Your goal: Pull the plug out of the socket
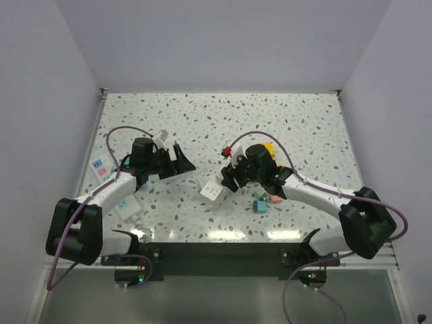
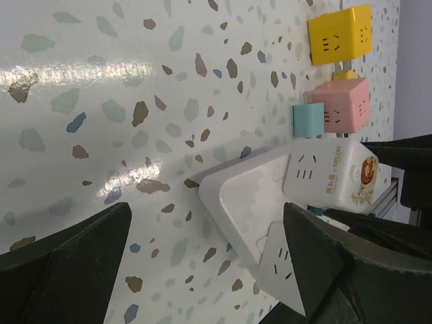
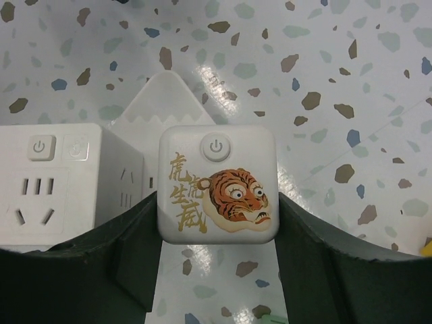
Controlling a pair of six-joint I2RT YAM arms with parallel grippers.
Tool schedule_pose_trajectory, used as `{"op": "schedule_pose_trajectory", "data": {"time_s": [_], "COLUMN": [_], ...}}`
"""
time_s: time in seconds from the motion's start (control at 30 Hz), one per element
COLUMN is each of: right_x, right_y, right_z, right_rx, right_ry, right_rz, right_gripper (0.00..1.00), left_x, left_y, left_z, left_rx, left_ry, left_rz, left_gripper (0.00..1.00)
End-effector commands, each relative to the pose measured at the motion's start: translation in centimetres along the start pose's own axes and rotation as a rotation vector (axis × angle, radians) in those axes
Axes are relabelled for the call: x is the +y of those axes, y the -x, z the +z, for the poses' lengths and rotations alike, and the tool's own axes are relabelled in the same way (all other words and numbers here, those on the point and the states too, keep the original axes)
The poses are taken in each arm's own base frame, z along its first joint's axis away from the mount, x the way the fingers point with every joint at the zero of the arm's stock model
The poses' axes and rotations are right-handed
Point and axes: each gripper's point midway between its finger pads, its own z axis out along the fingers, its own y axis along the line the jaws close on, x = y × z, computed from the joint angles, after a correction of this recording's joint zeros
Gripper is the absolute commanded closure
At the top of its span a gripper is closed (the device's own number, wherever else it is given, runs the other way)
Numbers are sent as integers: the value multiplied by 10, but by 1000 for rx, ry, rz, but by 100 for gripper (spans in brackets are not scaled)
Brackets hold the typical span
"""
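White tiger-printed plug (image 3: pixel 216 182), clamped in our right tool (image 3: pixel 214 210), touches the socket (image 3: pixel 74 179). Our left tool (image 2: pixel 202 260), spread wide near the socket, should pin it; we pull straight.

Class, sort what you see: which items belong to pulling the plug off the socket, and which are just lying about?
Job in hand:
tiger-print cube, held in the right gripper
white socket cube beside it

Lying about:
yellow cube
pink cube
teal block beside the pink cube
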Motion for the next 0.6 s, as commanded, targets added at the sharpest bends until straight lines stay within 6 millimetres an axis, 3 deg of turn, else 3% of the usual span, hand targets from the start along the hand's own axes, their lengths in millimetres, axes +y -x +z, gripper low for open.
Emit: {"op": "schedule_pose_trajectory", "data": {"time_s": [0.0,0.07,0.1,0.13,0.27,0.3,0.33,0.37,0.4,0.43,0.47,0.5,0.53,0.57], "right_x": [-2,-5,-8,-10,-25,-30,-33,-49,-54,-59,-63,-65,-65,-61], "right_y": [19,12,21,23,37,56,51,54,74,80,68,92,90,75], "right_z": [17,25,26,25,13,5,-1,-11,-21,-29,-39,-50,-51,-60], "right_rx": [-74,-35,-44,-42,-42,-82,-44,-40,-74,-82,-14,-47,-8,79], "right_ry": [11,3,-8,-22,-121,-156,-193,-295,-337,-380,-434,-466,-476,-492], "right_rz": [2,7,11,19,51,64,109,145,197,231,277,339,364,403], "right_gripper": [41,34,24,2,1,1,1,1,1,1,1,1,1,1], "left_x": [-11,-11,-10,-10,-7,-5,-4,-4,-3,-4,-4,2,2,1], "left_y": [17,16,15,14,13,14,15,19,20,22,25,23,25,28], "left_z": [4,6,6,7,7,7,7,6,5,5,4,2,0,-2], "left_rx": [-67,-62,-60,-59,-60,-62,-66,-83,-88,-96,-109,-106,-115,-130], "left_ry": [-22,-17,-10,-6,8,22,30,42,50,54,58,95,103,106], "left_rz": [29,32,28,29,23,18,14,14,6,5,2,-20,-24,-25], "left_gripper": [0,0,0,0,0,0,0,0,0,0,0,0,0,0]}}
